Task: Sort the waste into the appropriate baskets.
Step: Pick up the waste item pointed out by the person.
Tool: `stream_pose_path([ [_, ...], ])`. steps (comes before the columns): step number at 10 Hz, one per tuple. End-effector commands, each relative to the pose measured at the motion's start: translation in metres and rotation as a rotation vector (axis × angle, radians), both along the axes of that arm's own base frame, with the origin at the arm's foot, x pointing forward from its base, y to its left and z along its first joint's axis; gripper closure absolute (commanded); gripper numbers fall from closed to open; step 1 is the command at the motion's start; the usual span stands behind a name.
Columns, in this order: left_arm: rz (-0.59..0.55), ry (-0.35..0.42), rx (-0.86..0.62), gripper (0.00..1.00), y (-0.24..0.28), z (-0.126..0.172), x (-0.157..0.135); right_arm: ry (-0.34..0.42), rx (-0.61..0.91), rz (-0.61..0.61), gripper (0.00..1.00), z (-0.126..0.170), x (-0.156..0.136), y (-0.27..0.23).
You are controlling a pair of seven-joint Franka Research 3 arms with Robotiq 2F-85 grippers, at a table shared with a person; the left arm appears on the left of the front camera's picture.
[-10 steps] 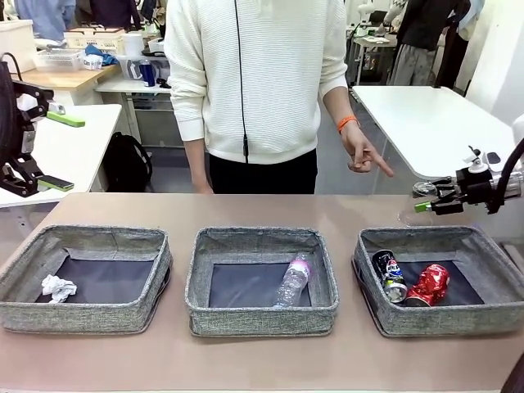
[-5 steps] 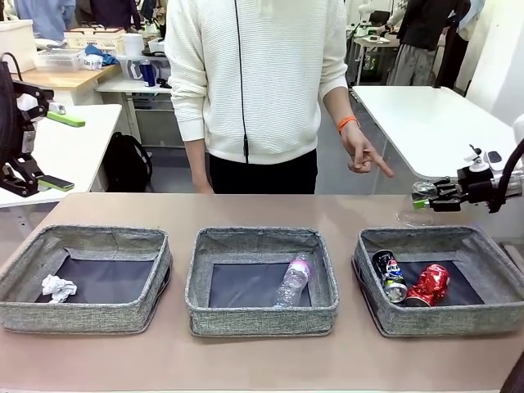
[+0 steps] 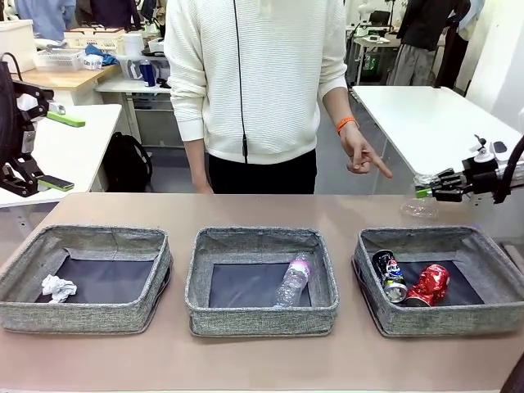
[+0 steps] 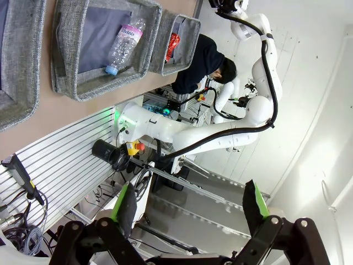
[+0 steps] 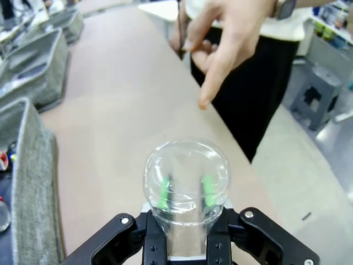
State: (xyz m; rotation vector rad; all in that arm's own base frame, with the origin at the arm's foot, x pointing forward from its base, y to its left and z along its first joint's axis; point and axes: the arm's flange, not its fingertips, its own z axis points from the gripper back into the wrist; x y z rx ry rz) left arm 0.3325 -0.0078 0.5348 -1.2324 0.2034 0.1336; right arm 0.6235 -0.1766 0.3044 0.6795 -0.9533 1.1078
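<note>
The clear plastic cup [image 5: 186,185] is clamped in your right gripper [image 3: 427,192]; its jaws are closed on the cup, and the green pads [image 5: 164,190] show through the plastic in the right wrist view. In the front view the cup [image 3: 419,208] is above the far right part of the table [image 3: 246,356], behind the right basket [image 3: 442,319] and outside it. The person's hand [image 3: 360,155] points with one finger extended, near the cup and apart from it.

Check the three baskets in the front view:
- Right basket: holds the dark printed can [image 3: 390,275] and the crushed red can [image 3: 431,284], side by side and touching.
- Middle basket [image 3: 262,315]: holds the pink-labelled bottle [image 3: 293,281], lying at a slant on the dark bottom.
- Left basket [image 3: 82,315]: holds the crumpled white paper ball [image 3: 58,287] near its front left corner.

Your left gripper [image 3: 33,151] is raised at the left edge of the front view, beyond the table's edge. Its jaws stand wide apart and hold nothing; the left wrist view shows both fingers [image 4: 126,205] spread.
</note>
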Motion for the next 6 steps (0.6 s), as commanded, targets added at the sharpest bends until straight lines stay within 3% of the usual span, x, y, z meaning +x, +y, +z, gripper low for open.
stream_pose_path([
  [1,-0.014,-0.02,-0.013,0.0,0.002,0.001,-0.002,0.044,-0.1,-0.082,0.75,0.058,-0.005,0.014],
  [3,-0.014,-0.02,-0.013,0.0,0.002,0.001,-0.002,0.189,-0.23,-0.195,0.75,0.144,-0.013,0.025],
  [4,-0.014,-0.02,-0.013,0.0,0.002,0.001,-0.002,0.316,-0.338,-0.242,0.75,0.191,-0.024,0.034],
  [6,-0.014,-0.02,-0.013,0.0,0.002,0.001,-0.002,0.422,-0.584,-0.268,0.75,0.269,-0.049,0.068],
])
